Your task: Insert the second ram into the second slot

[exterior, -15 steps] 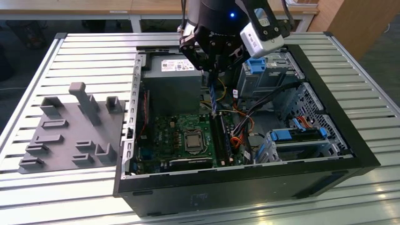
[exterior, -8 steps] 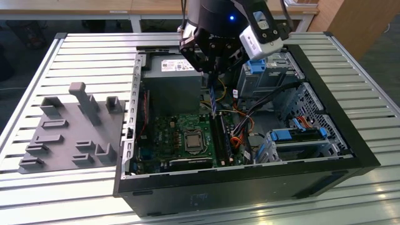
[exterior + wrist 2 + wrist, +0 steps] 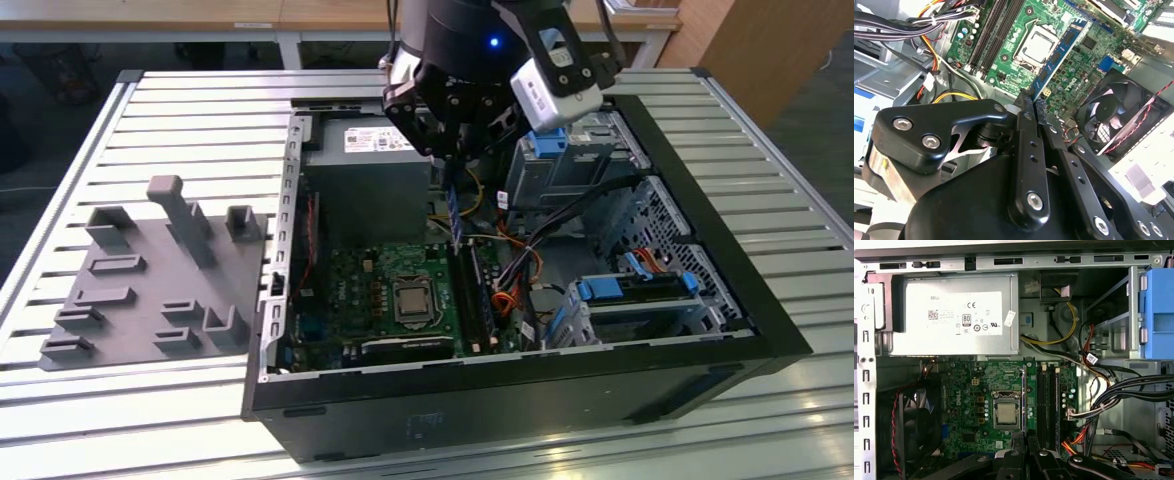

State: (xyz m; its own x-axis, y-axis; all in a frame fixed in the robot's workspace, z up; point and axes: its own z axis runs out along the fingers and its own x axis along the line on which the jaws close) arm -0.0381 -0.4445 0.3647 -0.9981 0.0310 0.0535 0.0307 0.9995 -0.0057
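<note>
My gripper (image 3: pixel 457 178) hangs over the open computer case (image 3: pixel 694 360), shut on the second ram (image 3: pixel 458 215), a thin blue stick held on edge. In the second wrist view the ram (image 3: pixel 1059 52) sticks out from between the black fingertips (image 3: pixel 1026 102) over the green motherboard. In the first wrist view it appears edge-on as a thin line (image 3: pixel 1024 395) beside the processor, to one side of the black memory slots (image 3: pixel 1048 400). The stick is above the board, not seated. The slots (image 3: pixel 473 290) lie just below and toward the exterior view's right of the stick. I cannot tell which one is the second slot.
A grey power supply (image 3: pixel 954 315) fills the case's far left corner in the exterior view. A black fan (image 3: pixel 1109 115) sits beside the board. Cable bundles (image 3: pixel 1114 395) run next to the slots. Blue drive-bay latches (image 3: pixel 641 285) are at the exterior view's right, a grey fixture plate (image 3: pixel 147 290) at its left.
</note>
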